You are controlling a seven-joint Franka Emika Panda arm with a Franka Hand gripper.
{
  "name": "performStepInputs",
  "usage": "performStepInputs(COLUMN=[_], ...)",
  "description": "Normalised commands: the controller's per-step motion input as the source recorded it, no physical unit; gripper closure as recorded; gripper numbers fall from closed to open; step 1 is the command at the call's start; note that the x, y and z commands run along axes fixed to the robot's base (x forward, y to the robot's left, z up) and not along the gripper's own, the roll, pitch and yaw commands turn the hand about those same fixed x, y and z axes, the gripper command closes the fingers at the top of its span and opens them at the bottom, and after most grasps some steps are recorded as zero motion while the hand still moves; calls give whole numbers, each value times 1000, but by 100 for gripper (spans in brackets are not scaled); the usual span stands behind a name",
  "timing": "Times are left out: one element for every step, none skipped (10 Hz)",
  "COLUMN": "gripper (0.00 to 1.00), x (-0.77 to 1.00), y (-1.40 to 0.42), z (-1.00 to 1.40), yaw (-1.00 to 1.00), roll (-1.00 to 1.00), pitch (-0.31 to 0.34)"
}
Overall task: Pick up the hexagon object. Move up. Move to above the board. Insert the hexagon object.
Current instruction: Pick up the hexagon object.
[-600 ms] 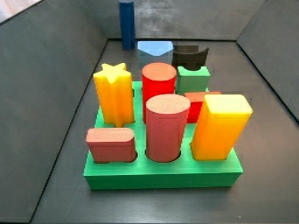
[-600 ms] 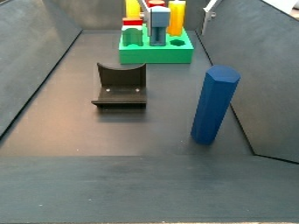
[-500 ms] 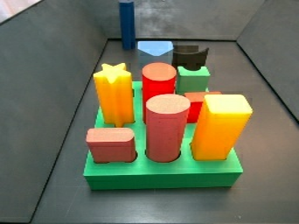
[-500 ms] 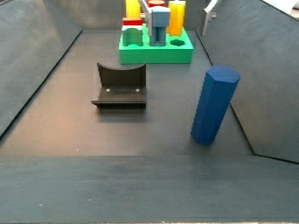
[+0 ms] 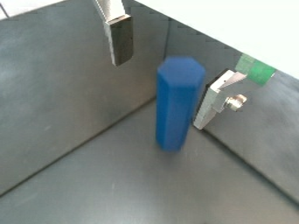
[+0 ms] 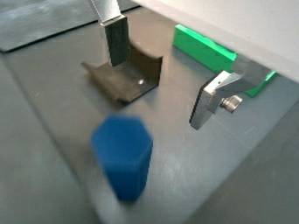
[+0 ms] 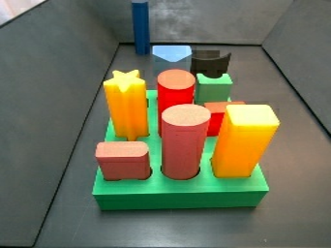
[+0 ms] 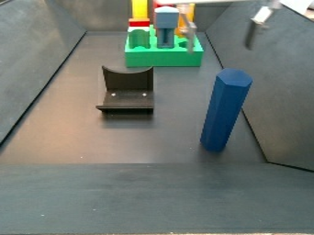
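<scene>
Lining the scene on every side are dull grey walls, and the floor (image 8: 73, 184) between them is a dark matte grey sheet. In a side view the fixture (image 8: 125, 89) sits on that floor left of centre, its curved back upright. Farther off stands the board (image 8: 163, 53), thick and bright green, carrying tall coloured pegs. To the right, close to the right wall, the hexagon object (image 8: 225, 110) stands upright on the floor, well apart from the board and resting on nothing else. At the upper right edge a blurred silver finger (image 8: 260, 16) of the gripper shows above it. In a wrist view the gripper (image 5: 170, 63) has its two silver plates spread wide, one on each side of the blue column, neither touching it. From the opposite side view, the board (image 7: 181, 194) is nearest, the blue column (image 7: 139, 29) far behind it beyond the board's tall pale blue peg and a black notched block (image 7: 214, 62).
</scene>
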Motion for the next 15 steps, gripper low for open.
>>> performStepInputs(gripper=[0, 0, 0, 0, 0, 0, 0, 0, 0, 0, 100, 100, 100, 100, 100], x=[0, 0, 20, 0, -46, -134, -220, 197, -11, 0, 0, 0, 0, 0, 0], y=[663, 577, 449, 380, 80, 0, 0, 51, 0, 0, 0, 0, 0, 0, 0], z=[-149, -223, -351, -640, -723, -769, -717, 0, 0, 0, 0, 0, 0, 0, 0], yaw=[357, 346, 289, 303, 351, 271, 209, 0, 0, 0, 0, 0, 0, 0, 0], roll=[-193, -154, -149, -119, 0, 0, 56, -23, 0, 0, 0, 0, 0, 0, 0], pitch=[-153, -169, -189, -257, -251, -236, -226, 97, -21, 0, 0, 0, 0, 0, 0])
